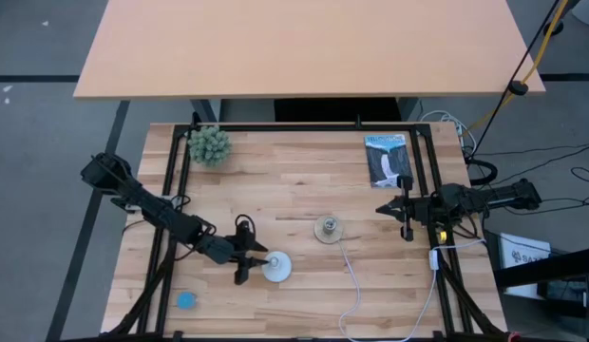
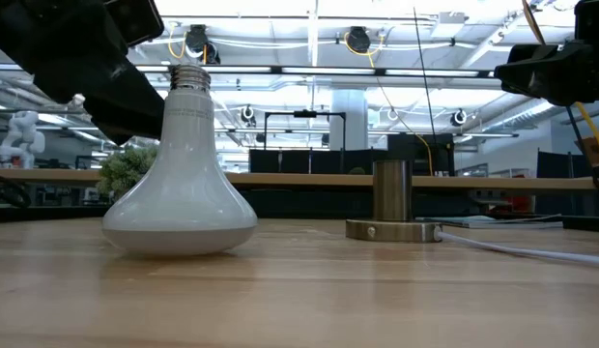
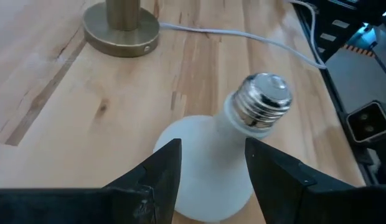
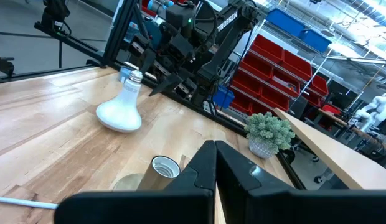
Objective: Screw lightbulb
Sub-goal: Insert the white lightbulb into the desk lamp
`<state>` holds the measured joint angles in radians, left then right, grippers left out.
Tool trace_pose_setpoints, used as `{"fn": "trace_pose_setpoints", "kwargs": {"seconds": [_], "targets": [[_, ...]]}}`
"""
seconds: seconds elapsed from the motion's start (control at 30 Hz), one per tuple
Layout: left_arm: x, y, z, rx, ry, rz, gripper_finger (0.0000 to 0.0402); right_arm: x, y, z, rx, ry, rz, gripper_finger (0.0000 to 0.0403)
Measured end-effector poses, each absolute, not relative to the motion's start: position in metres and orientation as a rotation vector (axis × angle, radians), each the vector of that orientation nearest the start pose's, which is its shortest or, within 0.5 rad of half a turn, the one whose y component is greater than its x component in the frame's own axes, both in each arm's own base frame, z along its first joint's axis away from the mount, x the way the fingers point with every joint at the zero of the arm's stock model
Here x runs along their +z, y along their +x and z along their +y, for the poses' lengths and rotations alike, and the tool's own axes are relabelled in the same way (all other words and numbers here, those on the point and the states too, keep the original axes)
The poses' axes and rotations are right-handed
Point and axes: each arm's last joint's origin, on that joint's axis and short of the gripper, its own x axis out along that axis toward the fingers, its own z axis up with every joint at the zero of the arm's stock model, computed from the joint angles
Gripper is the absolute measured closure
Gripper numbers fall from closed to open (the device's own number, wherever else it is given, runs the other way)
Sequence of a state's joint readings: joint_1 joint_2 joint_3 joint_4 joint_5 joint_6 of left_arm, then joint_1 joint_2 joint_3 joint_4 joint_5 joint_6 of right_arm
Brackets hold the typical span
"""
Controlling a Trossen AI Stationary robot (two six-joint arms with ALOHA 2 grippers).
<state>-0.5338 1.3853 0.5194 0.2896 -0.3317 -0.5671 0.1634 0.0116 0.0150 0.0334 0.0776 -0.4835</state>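
While the lightbulb [image 1: 276, 267] stands dome-down on the worktop [image 1: 304, 190], lower centre of the high view, left gripper [image 1: 245, 261] sits beside it, fingers open, ungrasped. Right gripper [image 1: 399, 211]: centre right, fingers closed, idle. Step: approach. Next: close on bulb neck, carry to socket [image 1: 327, 228].

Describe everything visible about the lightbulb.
The lightbulb is frosted white, flaring to a wide dome, with a ribbed silver screw base. It stands dome-down on the wooden table, base pointing up, unscrewed, apart from the socket. The left gripper is open, its fingers near the neck, not visibly gripping.
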Motion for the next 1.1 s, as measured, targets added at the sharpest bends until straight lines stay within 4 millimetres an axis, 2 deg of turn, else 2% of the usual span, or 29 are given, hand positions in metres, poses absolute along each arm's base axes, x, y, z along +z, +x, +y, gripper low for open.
{"fn": "trace_pose_setpoints", "kwargs": {"seconds": [0.37,0.67,0.77,0.97,1.1], "targets": [[0.163,0.226,-0.12,-0.042,-0.292,0.558,0.022,0.171,0.096,0.014,0.075,-0.479,-0.056,0.0403],[0.163,0.219,-0.132,-0.128,-0.252,0.574,0.0216,0.171,0.096,0.014,0.075,-0.479,-0.056,0.0403],[0.164,0.219,-0.134,-0.128,-0.251,0.564,0.019,0.171,0.096,0.014,0.075,-0.479,-0.056,0.0403],[0.164,0.219,-0.131,-0.058,-0.235,0.534,0.0112,0.171,0.096,0.014,0.075,-0.479,-0.056,0.0403],[0.164,0.219,-0.132,-0.057,-0.242,0.535,0.0088,0.171,0.096,0.014,0.075,-0.479,-0.056,0.0403]]}}
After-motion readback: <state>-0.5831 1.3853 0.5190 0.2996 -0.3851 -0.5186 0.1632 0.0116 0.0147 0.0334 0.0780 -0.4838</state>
